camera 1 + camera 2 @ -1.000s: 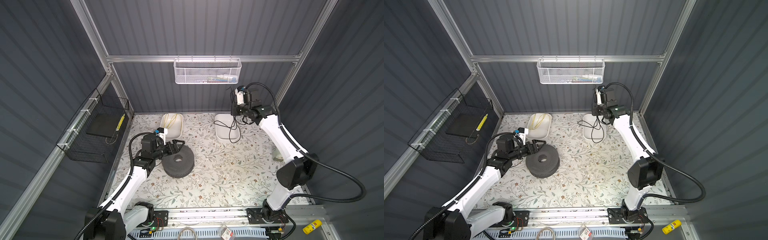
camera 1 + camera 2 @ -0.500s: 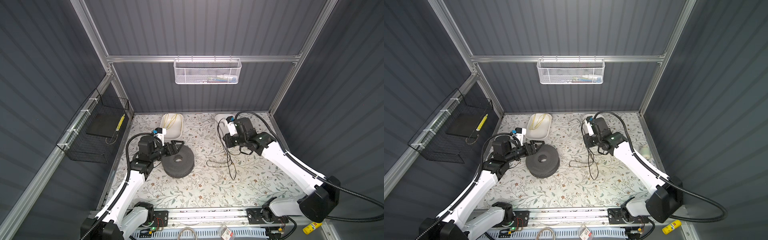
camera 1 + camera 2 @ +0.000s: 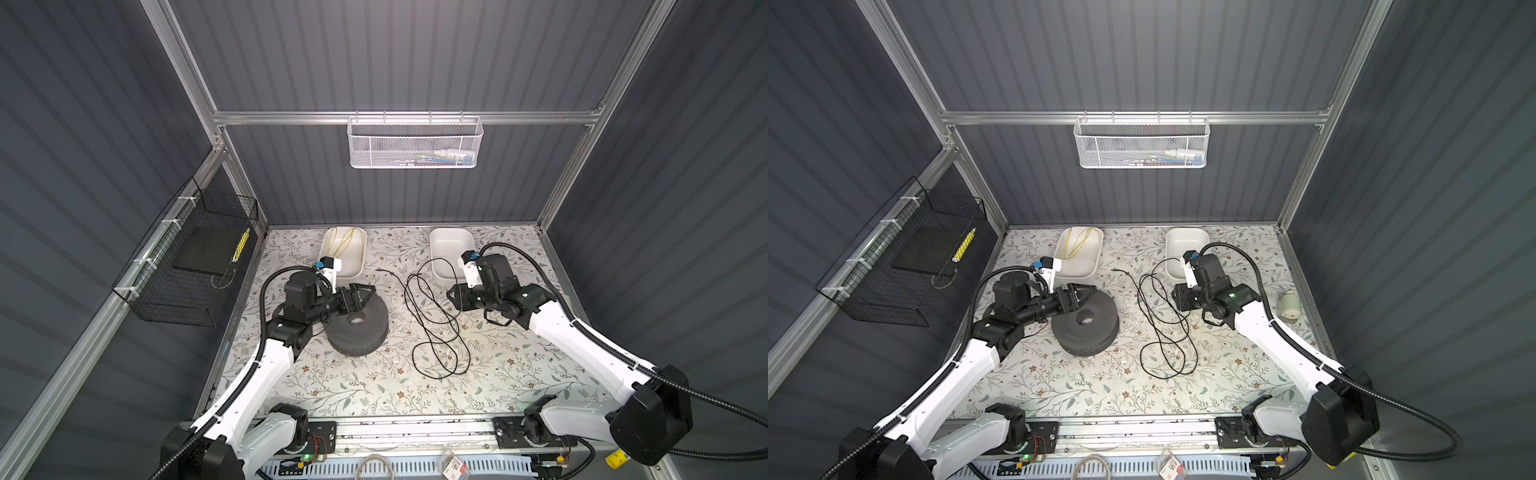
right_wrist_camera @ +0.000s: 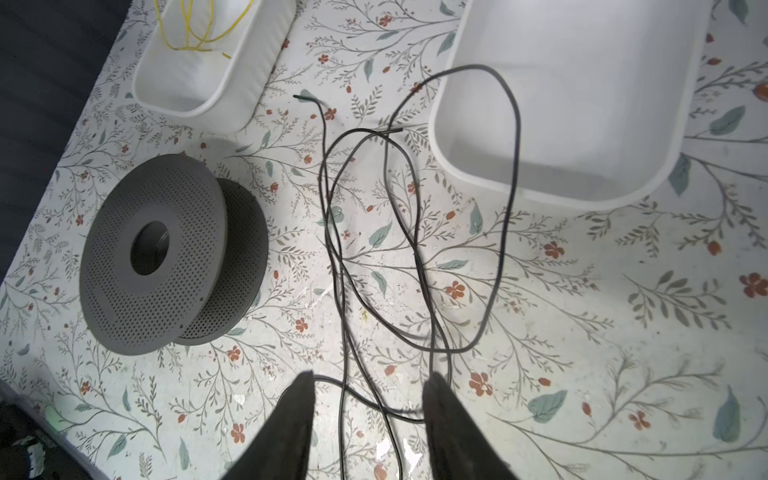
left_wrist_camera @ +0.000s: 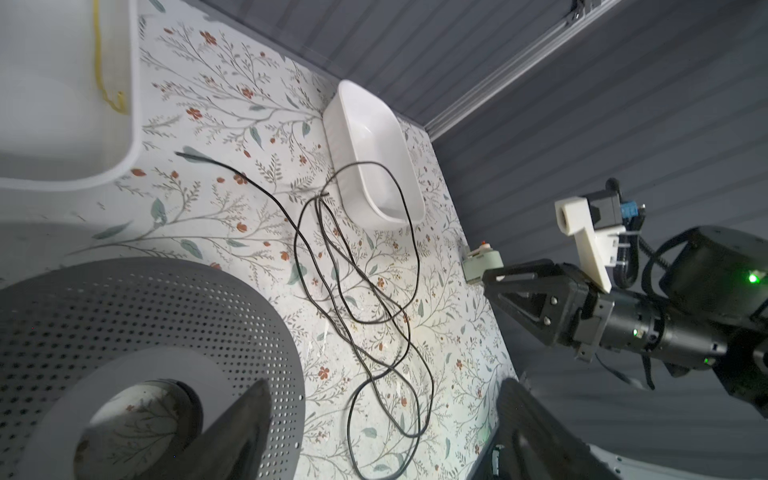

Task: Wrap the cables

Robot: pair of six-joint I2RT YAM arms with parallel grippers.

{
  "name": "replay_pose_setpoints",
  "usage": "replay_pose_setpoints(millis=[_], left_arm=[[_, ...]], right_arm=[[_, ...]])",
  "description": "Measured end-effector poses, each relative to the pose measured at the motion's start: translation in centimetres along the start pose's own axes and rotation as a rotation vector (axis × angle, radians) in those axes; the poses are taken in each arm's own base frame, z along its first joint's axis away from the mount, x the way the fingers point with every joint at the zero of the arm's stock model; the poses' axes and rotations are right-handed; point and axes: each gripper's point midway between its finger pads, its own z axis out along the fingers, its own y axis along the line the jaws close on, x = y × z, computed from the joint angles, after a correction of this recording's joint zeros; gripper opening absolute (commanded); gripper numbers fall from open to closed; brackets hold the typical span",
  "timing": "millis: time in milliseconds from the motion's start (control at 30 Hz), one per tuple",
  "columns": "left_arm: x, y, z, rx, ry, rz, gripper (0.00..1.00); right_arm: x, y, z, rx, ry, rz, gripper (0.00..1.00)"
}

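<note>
Loosely, black cable: sprawled in slack loops mid-table; one loop draped over the near rim of a white tray by the far edge
Left gripper: fingers spread wide, holding nothing; at the perforated grey spool's far rim; contact unclear
Right gripper: fingers partly spread, gripping nothing; cable strands lay on the table beneath the gap

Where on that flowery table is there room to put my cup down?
Roomiest: the front strip of the table, bordered by the grey spool, the black cable and the rail. A smaller gap: at the back, between the yellow-cord tray and the plain white tray. The middle is crowded: cable loops, the left gripper at the spool, the right gripper beside them.
</note>
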Motion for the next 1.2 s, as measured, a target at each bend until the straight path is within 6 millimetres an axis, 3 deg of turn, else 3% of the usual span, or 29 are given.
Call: replay_pose_setpoints(millis=[167, 267, 333, 400, 567, 633, 767, 867, 967, 1067, 1167, 1200], left_arm=[[3.0, 0.1, 2.8, -0.012, 0.107, -0.003, 0.79], [3.2, 0.8, 3.2, -0.037, 0.111, -0.01, 0.77], [2.9, 0.9, 3.1, -0.049, 0.096, -0.006, 0.77], [2.7, 1.0, 3.0, -0.062, 0.081, -0.002, 0.78], [2.6, 1.3, 2.4, -0.09, 0.071, 0.011, 0.81], [2.7, 1.5, 2.2, -0.103, 0.074, 0.013, 0.81], [2.6, 1.4, 1.5, -0.117, 0.063, 0.02, 0.83], [2.5, 1.2, 1.0, -0.123, 0.053, 0.031, 0.83], [2.6, 1.3, 0.9, -0.13, 0.056, 0.039, 0.83], [2.7, 1.5, 0.9, -0.136, 0.061, 0.043, 0.83], [2.9, 1.6, 1.0, -0.139, 0.068, 0.04, 0.83], [2.9, 1.7, 1.1, -0.141, 0.07, 0.038, 0.83]], right_arm=[[1.7, 0.5, 4.0, -0.025, 0.11, 0.011, 0.38], [2.7, 1.0, 6.4, -0.025, 0.169, 0.002, 0.37], [3.1, 1.6, 7.5, -0.031, 0.191, -0.007, 0.42], [2.7, 2.7, 8.7, -0.045, 0.198, -0.027, 0.47], [0.7, 5.2, 12.6, -0.094, 0.184, -0.067, 0.49], [0.2, 5.5, 14.1, -0.098, 0.189, -0.075, 0.46], [-0.8, 5.9, 17.0, -0.107, 0.199, -0.097, 0.28], [-0.5, 5.8, 17.9, -0.106, 0.214, -0.105, 0.25], [-0.1, 5.5, 18.1, -0.092, 0.225, -0.11, 0.39], [-0.2, 5.2, 18.1, -0.078, 0.224, -0.12, 0.39], [-0.1, 5.1, 18.5, -0.073, 0.231, -0.134, 0.31], [-0.1, 5.1, 18.8, -0.072, 0.234, -0.138, 0.23]])
